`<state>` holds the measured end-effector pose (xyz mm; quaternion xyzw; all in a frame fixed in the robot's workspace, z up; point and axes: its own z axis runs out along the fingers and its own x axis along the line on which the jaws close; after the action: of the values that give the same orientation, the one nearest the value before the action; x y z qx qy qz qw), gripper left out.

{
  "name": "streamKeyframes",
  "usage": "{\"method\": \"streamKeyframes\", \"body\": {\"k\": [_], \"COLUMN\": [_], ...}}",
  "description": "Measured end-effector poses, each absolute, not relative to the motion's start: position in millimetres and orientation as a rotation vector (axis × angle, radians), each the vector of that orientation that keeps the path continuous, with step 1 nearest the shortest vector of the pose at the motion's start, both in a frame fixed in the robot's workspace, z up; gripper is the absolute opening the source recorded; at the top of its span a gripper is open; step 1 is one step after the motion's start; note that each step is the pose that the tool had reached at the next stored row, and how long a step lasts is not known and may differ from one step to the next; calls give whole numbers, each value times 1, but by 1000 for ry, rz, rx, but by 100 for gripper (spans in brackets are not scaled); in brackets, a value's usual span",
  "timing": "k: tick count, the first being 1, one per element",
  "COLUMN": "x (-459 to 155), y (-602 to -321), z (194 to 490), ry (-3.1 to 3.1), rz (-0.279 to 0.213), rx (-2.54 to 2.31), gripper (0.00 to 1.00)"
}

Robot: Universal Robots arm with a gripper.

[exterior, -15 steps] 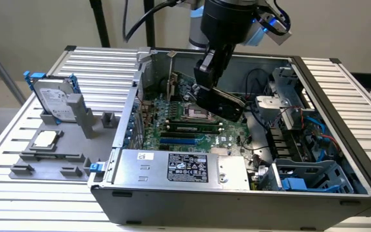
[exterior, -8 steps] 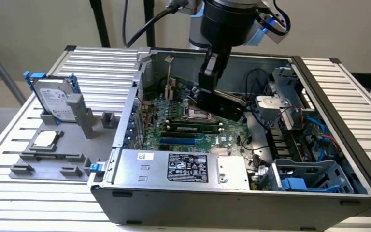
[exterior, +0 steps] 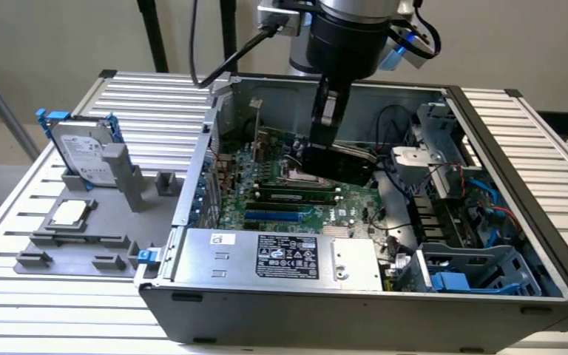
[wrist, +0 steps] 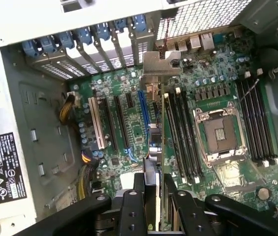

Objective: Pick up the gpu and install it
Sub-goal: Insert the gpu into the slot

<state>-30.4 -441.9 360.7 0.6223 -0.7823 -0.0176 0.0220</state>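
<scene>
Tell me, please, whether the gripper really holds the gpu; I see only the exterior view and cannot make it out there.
Observer: Yes, the wrist view shows the gripper shut on the gpu, held edge-on.
Operator: Which way does its bracket point, please?
Observer: The silver bracket points toward the rear slot covers.
Operator: Is the blue slot occupied?
Observer: No, the blue slot lies bare beside the card.

Power supply label (exterior: 287, 257) carries safety symbols (wording illegible); hard drive label (exterior: 83, 151) unreadable too.

One gpu (exterior: 339, 166), one hard drive (exterior: 79, 151), one case (exterior: 363, 319).
</scene>
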Motion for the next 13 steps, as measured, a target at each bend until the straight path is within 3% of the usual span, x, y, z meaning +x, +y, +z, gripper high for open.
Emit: {"method": "streamKeyframes", "body": {"k": [13], "x": [-50], "y": [-442], "z": [340], "ry": [-2295], "rz": [-51], "rx": [2092], "gripper": [27]}}
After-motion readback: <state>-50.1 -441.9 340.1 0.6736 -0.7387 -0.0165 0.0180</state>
